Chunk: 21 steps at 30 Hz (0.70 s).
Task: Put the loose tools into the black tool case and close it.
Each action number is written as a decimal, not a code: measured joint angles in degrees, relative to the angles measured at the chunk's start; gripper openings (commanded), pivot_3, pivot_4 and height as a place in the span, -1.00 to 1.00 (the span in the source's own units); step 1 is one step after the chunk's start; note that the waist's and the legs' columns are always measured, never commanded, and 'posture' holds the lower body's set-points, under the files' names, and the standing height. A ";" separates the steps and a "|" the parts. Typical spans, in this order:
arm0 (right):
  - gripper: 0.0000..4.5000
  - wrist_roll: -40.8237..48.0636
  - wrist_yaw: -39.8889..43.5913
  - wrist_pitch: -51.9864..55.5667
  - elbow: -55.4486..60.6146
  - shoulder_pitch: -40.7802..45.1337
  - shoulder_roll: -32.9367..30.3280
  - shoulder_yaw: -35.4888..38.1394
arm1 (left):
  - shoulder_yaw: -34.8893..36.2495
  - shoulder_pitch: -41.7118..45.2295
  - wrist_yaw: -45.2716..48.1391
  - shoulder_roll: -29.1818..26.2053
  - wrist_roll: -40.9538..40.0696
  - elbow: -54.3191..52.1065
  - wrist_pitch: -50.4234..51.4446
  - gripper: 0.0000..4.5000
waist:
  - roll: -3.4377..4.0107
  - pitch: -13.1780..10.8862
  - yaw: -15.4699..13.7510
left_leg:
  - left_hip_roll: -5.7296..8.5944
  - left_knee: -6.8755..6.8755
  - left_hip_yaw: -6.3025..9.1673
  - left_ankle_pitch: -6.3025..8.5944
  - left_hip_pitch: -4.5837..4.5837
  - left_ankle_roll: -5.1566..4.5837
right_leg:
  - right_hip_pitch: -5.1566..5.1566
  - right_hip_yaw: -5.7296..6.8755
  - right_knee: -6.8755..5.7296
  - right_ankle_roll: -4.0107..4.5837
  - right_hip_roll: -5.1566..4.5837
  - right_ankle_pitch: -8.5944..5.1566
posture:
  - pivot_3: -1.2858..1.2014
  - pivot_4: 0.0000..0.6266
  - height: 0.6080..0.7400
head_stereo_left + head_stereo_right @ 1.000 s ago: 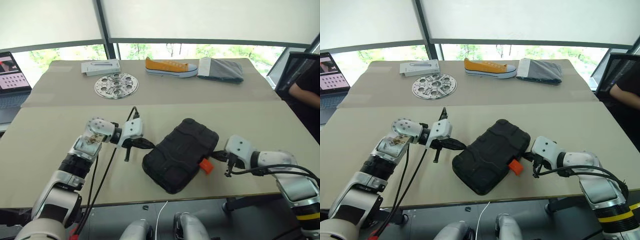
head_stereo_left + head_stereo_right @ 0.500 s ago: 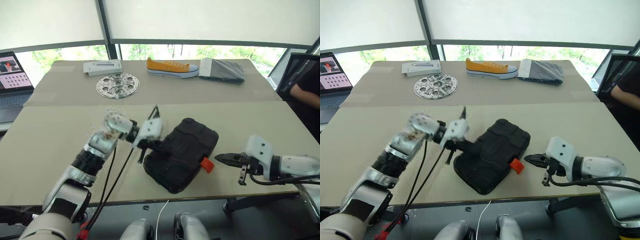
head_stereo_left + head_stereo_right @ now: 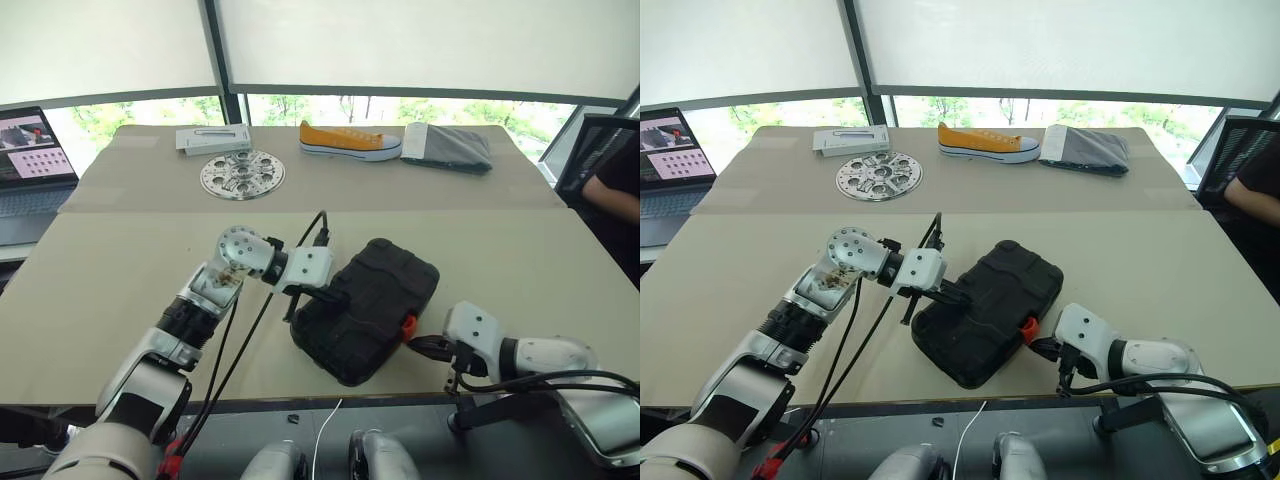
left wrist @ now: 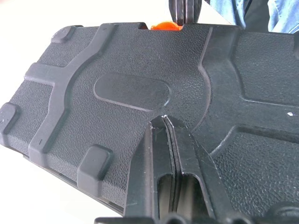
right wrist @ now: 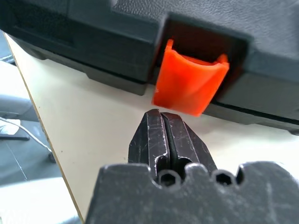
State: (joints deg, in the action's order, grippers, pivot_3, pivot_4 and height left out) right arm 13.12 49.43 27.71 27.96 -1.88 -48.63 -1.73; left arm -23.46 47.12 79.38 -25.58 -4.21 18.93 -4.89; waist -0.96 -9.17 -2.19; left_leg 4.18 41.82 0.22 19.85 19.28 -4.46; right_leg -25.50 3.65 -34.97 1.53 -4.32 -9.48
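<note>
Black tool case point(image 3: 366, 308) lying shut near the front edge of the table point(image 3: 100, 270), lid down, orange latch point(image 5: 189, 85) flipped outward on the side facing the right gripper. Left gripper point(image 4: 164, 122) clenched on nothing, tips pressed against the textured lid. Right gripper point(image 5: 163, 116) also clenched and empty, just short of the latch, apart from it. Farther back: metal disc point(image 3: 242, 174), yellow shoe point(image 3: 350, 140).

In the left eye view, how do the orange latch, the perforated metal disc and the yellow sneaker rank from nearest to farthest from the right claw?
1. Orange latch, just ahead of the right claw.
2. Perforated metal disc, far left.
3. Yellow sneaker, far edge; close to the disc's distance.
</note>
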 measured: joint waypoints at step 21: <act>-1.00 12.82 0.89 7.65 3.35 2.47 -1.41 7.60 | 0.86 0.16 0.06 1.29 -0.09 1.40 -0.10 -0.98 | 0.00 0.00 -0.19 | 0.00 -0.01 0.05 0.03 0.04 -0.06 | 0.02 0.04 0.09 -0.06 0.00 -0.04 | 0.03 -0.52 1.00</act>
State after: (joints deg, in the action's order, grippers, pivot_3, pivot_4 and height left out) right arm 25.93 50.32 35.36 31.31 0.58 -50.04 5.87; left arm -22.60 47.28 79.44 -24.28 -4.30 20.33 -4.99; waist -0.96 -9.17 -2.38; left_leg 4.18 41.81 0.27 19.88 19.31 -4.52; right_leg -25.48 3.69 -34.88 1.47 -4.32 -9.52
